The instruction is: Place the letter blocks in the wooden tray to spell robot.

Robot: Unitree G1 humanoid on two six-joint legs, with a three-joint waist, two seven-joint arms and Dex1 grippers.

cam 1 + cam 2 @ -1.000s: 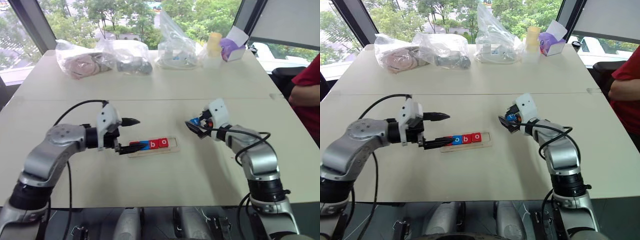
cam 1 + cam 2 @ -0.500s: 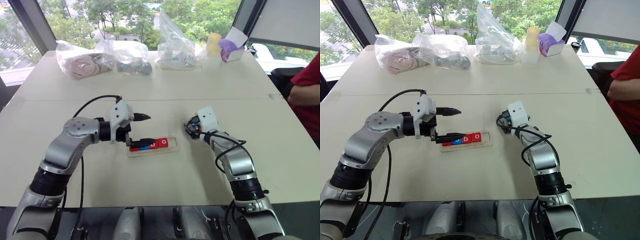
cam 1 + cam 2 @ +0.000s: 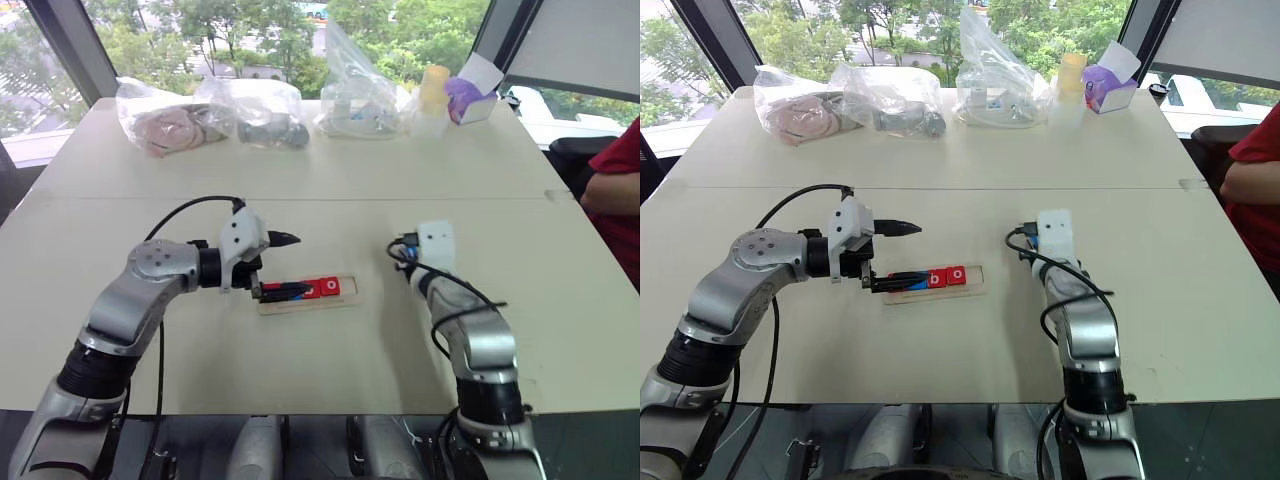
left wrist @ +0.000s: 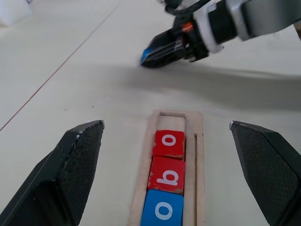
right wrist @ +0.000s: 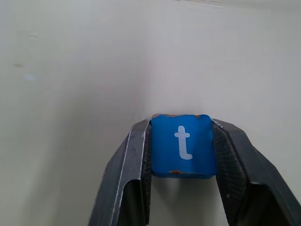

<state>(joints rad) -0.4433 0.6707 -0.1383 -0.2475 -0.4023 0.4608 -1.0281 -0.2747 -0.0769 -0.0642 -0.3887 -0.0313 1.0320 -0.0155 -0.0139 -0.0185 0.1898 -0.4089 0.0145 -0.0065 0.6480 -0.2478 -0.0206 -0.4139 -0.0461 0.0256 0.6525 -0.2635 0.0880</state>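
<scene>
The wooden tray (image 3: 348, 297) lies mid-table. In the left wrist view the tray (image 4: 197, 155) holds a blue o block (image 4: 162, 211), a red b block (image 4: 165, 175) and a red o block (image 4: 168, 142) in a row, and the slot past them is bare. My left gripper (image 3: 290, 265) is open and straddles the tray's left end, with one finger lying over the blocks there. To the right of the tray, my right gripper (image 5: 182, 123) is shut on the blue t block (image 5: 182, 145), just above the tabletop. That right gripper (image 4: 162, 49) also shows beyond the tray.
Plastic bags (image 3: 160, 115) (image 3: 255, 110) (image 3: 355, 95), a yellow cup (image 3: 430, 90) and a purple-and-white box (image 3: 470, 95) line the table's far edge. A person's red sleeve (image 3: 620, 180) is at the right edge. A seam (image 3: 480, 197) crosses the table.
My right gripper has shut on the blue t block, and its wrist has swung from pointing left to pointing forward, shifting a little right. The left gripper stays open over the tray.
</scene>
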